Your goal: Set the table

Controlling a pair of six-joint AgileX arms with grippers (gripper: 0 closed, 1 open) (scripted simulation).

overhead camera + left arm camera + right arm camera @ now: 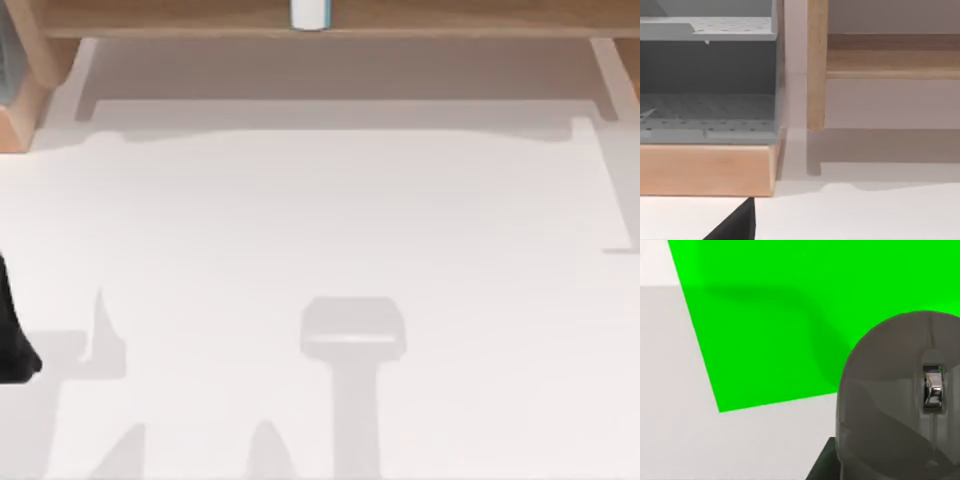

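- The left gripper (15, 340) is sitting dark at the table's (320, 220) left edge; finger state cannot be told.
- The table is lying white below a wooden shelf (320, 20).
- In the right wrist view, a grey mouse (900, 400) is held in the right gripper over the edge of a green mat (780, 315).

A black part of my left arm (12, 330) reaches in over the left edge of the broad white matte worktop (400, 220), toward its near corner. The left wrist view shows a black wedge of the left pincer (737, 222) low over the worktop. A dark corner of the right pincer (822, 465) shows in the right wrist view.
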